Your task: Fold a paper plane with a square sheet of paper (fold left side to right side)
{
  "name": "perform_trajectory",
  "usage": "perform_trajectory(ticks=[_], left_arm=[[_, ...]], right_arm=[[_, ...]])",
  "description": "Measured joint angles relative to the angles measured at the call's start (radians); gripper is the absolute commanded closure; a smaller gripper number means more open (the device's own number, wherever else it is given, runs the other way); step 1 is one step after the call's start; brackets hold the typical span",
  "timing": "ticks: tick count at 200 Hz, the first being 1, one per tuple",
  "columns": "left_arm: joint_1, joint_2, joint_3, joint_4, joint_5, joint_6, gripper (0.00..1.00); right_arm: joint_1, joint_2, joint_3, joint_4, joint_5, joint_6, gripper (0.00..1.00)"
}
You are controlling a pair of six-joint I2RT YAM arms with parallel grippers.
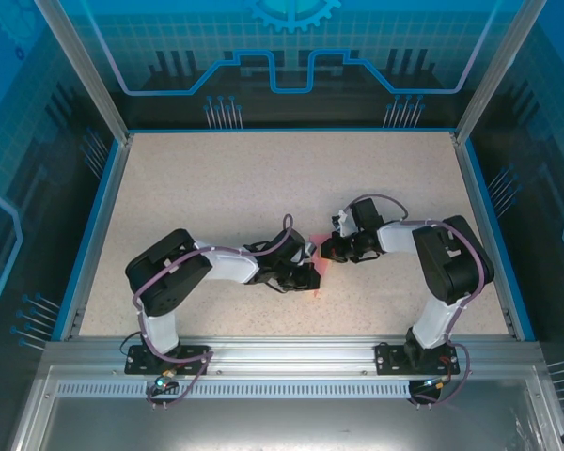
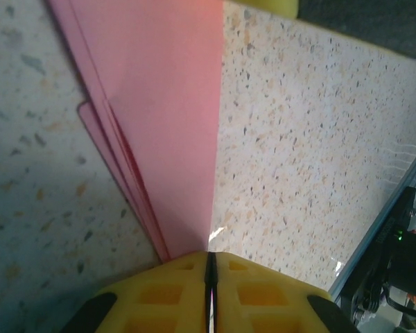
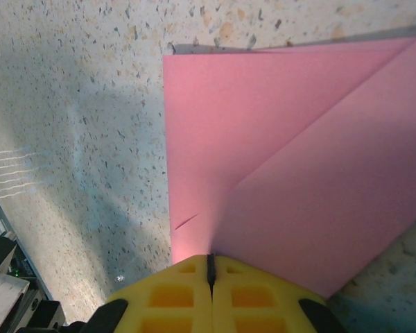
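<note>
Top external view: the speckled table (image 1: 263, 188) spreads wide inside the blue-walled enclosure, and both of my arms bend in toward its middle, nearer the front edge. My left arm (image 1: 169, 272) rises from its base, folds at the elbow and stretches its white forearm rightward, low over the surface. My right arm (image 1: 446, 258) stands up from its own base, doubles over at the elbow and reaches leftward, with the wrist turned down. My two wrists end up close together, with the pink paper (image 1: 317, 272) showing between them as a narrow strip on the table.

Left wrist camera: the pink paper (image 2: 173, 104) lies folded in several stacked layers, narrowing toward my left gripper (image 2: 210, 277). Its yellow fingers (image 2: 159, 295) are just opening, with only a thin dark seam between them, and the paper's edge runs into that seam.

Right wrist camera: the pink paper (image 3: 284, 139) lies flat with a diagonal flap folded over it, and my right gripper (image 3: 210, 274) is clenched on its near edge, yellow fingers (image 3: 166, 298) touching.
</note>
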Motion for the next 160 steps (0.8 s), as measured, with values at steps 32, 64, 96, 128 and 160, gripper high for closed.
perform_trajectory(ticks=[32, 64, 96, 128, 160], left_arm=[[-0.006, -0.041, 0.022, -0.075, 0.007, 0.003, 0.87], [-0.008, -0.052, 0.062, -0.090, 0.027, 0.005, 0.86], [-0.009, -0.051, 0.063, -0.093, 0.046, 0.004, 0.86], [-0.016, -0.021, 0.063, -0.092, 0.053, 0.001, 0.86], [-0.019, 0.001, 0.049, -0.092, 0.052, -0.001, 0.86]], right_arm=[[0.000, 0.000, 0.003, -0.006, 0.002, -0.004, 0.96], [0.001, 0.000, 0.003, -0.007, 0.003, -0.007, 0.96], [0.002, 0.000, 0.003, -0.007, 0.006, -0.007, 0.96], [0.002, 0.000, 0.004, -0.009, 0.007, -0.008, 0.96], [0.004, 0.000, 0.008, -0.016, 0.011, -0.008, 0.96]])
